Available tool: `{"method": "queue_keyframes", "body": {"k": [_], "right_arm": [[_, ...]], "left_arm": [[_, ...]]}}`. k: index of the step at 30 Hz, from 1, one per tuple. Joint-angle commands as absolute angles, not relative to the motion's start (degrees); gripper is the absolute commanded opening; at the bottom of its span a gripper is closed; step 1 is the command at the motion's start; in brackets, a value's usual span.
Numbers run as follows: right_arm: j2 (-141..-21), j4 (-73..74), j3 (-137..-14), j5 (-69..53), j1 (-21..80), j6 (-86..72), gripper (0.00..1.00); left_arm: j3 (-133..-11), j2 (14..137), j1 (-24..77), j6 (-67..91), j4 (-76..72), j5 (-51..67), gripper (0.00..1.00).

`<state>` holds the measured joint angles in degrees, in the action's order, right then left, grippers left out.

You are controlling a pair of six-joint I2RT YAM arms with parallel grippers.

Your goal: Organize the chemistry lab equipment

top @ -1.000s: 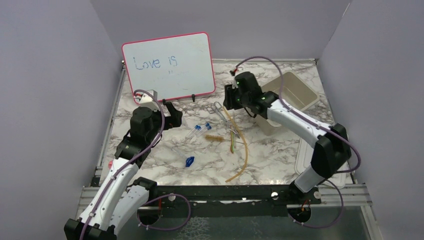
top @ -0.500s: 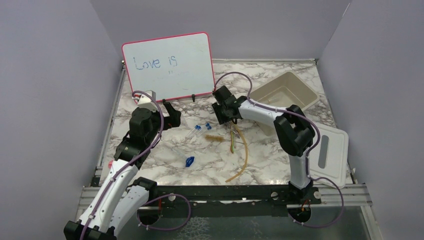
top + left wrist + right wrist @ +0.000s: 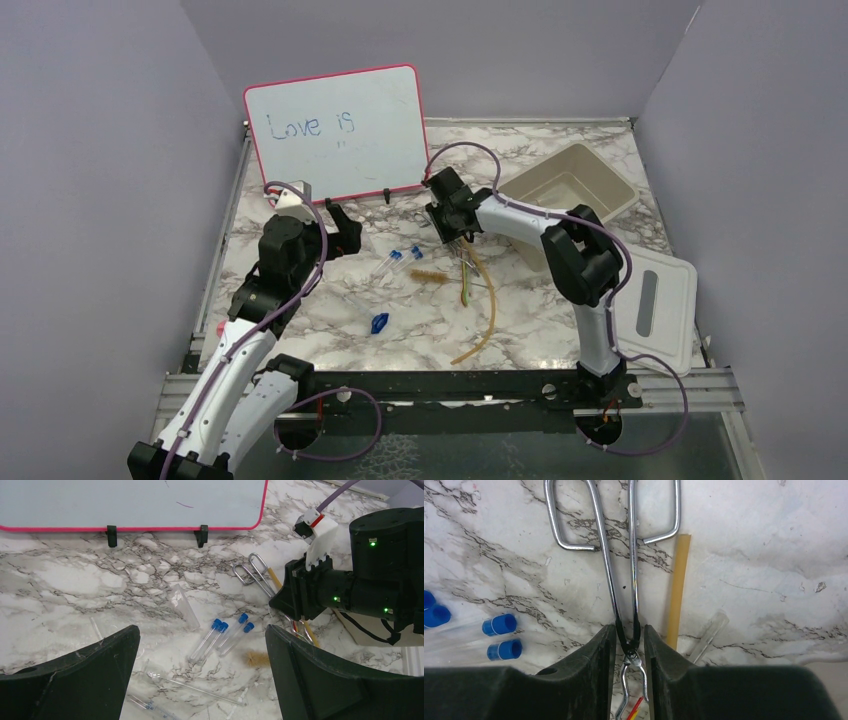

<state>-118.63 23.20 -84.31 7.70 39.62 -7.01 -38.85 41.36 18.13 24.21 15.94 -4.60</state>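
Right wrist view: right claw (image 3: 630,632) straddles wire tongs (image 3: 624,555), possibly touching them.

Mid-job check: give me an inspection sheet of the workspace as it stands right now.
Surface: marble table, no spills seen.
Job's things: tubes with blue caps, green-tipped stick, amber hose and small blue piece loose mid-table; wire tongs beside the hose.
Clutter: whiteboard standing at the back; beige tub far right; its lid near right.
Claws: left claw open, hovering left of the tubes; right claw closed on the tongs near their pivot.
Cables: purple cables along both arms, snagging nothing.
Surroundings: lavender walls on three sides.
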Motion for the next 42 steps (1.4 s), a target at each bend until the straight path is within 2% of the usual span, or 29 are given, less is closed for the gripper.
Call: {"method": "queue_keyframes", "body": {"k": [1, 6, 8, 22, 30, 37, 42], "right_arm": [[-121.7, 24.6, -85.6, 4.6, 39.0, -3.9, 0.28], [-120.2, 23.5, -84.4, 4.8, 39.0, -3.9, 0.04], [-118.9, 22.0, -83.7, 5.0, 39.0, -4.2, 0.01], [-98.3, 10.0, -74.0, 6.4, 39.1, -9.4, 0.0], [-85.0, 7.7, -73.0, 15.7, 38.2, -14.2, 0.01], [-80.7, 16.4, -78.2, 25.3, 29.3, -22.8, 0.01], [-79.2, 22.7, -76.7, 28.5, 20.3, -31.3, 0.01]], "left_arm": [[-38.5, 41.2, 18.4, 24.3, 15.1, -6.0, 0.99], [-38.4, 41.1, 18.4, 24.3, 15.0, -5.9, 0.99], [-38.4, 41.1, 18.4, 24.3, 15.0, -5.7, 0.99], [-38.4, 40.6, 18.4, 24.3, 14.9, -5.4, 0.99], [-38.4, 40.5, 18.4, 24.2, 14.8, -5.2, 0.99], [-38.3, 40.3, 18.4, 24.3, 14.8, -4.8, 0.99], [-38.3, 40.3, 18.4, 24.3, 14.8, -4.5, 0.99]]}}
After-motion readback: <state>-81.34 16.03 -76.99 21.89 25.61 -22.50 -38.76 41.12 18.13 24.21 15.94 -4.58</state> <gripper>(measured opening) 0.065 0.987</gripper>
